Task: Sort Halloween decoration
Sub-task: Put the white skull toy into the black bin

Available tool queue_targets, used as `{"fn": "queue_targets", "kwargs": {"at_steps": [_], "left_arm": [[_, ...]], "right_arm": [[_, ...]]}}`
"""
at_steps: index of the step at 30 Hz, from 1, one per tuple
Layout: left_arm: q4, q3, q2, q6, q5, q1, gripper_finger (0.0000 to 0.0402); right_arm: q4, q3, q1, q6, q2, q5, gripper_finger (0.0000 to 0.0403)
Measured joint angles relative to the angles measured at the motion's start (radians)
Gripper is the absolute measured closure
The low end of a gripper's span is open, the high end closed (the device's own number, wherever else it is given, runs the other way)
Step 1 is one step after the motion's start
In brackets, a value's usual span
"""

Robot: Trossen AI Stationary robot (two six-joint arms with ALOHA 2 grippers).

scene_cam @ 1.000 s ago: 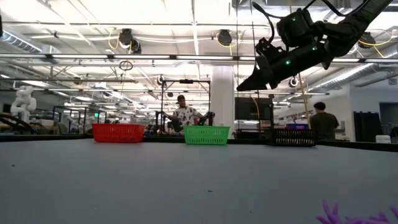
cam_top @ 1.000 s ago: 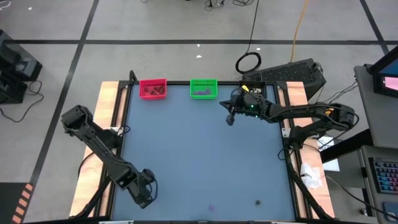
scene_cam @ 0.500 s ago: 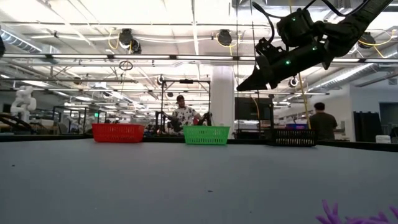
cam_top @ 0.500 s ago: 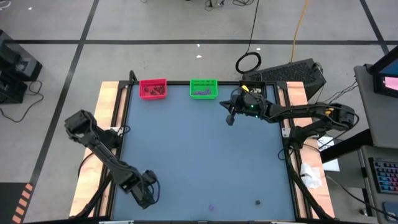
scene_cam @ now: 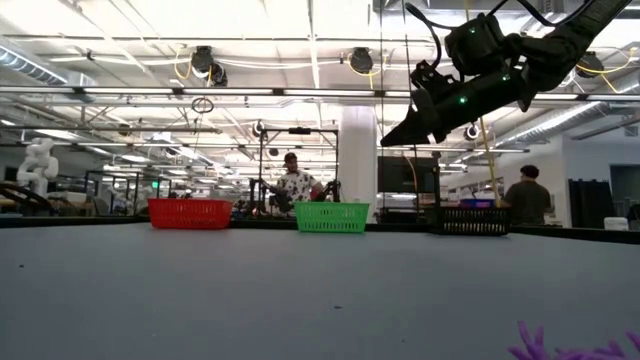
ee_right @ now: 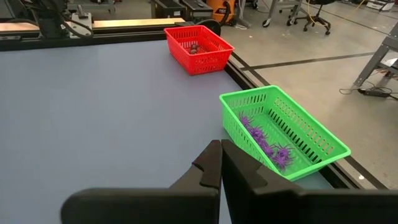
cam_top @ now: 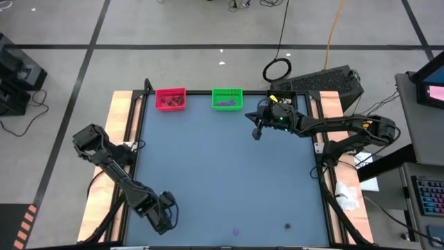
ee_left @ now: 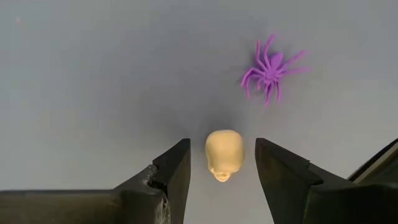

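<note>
**Left jaws straddle a cream skull near the table's front edge**

In the overhead view we see the left gripper point(cam_top: 164, 217) low at about 7 o'clock on the blue-grey table point(cam_top: 222, 173). Its wrist camera shows its jaws apart, one finger point(ee_left: 175, 171) on each side of a cream-white skull point(ee_left: 224, 154) that lies on the table between them; we see a gap on both sides, so the skull is not clamped. A purple spider point(ee_left: 269, 68) lies near the skull, apart from it and beyond the fingertips.

The right gripper point(cam_top: 257, 132) hangs above the table at about 1 o'clock, jaws together and holding nothing, just beside the green bin point(cam_top: 227, 98).

At 12 o'clock the green bin holds purple spiders point(ee_right: 264, 142); the red bin point(cam_top: 171, 98) at 11 o'clock holds dark pieces we cannot make out. A small dark lump point(cam_top: 287, 225) lies at 5 o'clock near the front edge.

We find no brand, label or readable writing on the bins, trinkets or arms.
</note>
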Motion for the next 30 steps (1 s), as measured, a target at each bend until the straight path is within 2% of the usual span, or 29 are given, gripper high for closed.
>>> {"fn": "queue_targets", "kwargs": {"at_steps": [15, 19, 25, 30], "left_arm": [[-0.005, 0.002, 0.032, -0.003, 0.021, -0.016, 0.0234], [-0.011, 0.001, 0.032, -0.002, 0.017, -0.016, 0.0266], [-0.013, 0.0, 0.03, 0.029, 0.014, -0.016, 0.0348], [-0.024, -0.001, 0.013, 0.06, -0.01, 0.006, 0.0354]], "right_arm": [[-0.001, 0.0, 0.0, -0.004, 0.0, 0.0, 0.0403], [-0.001, 0.0, 0.0, -0.004, 0.0, 0.0, 0.0403], [0.0, 0.0, 0.0, -0.004, 0.0, 0.0, 0.0403], [0.0, 0.0, 0.0, -0.004, 0.0, 0.0, 0.0403]]}}
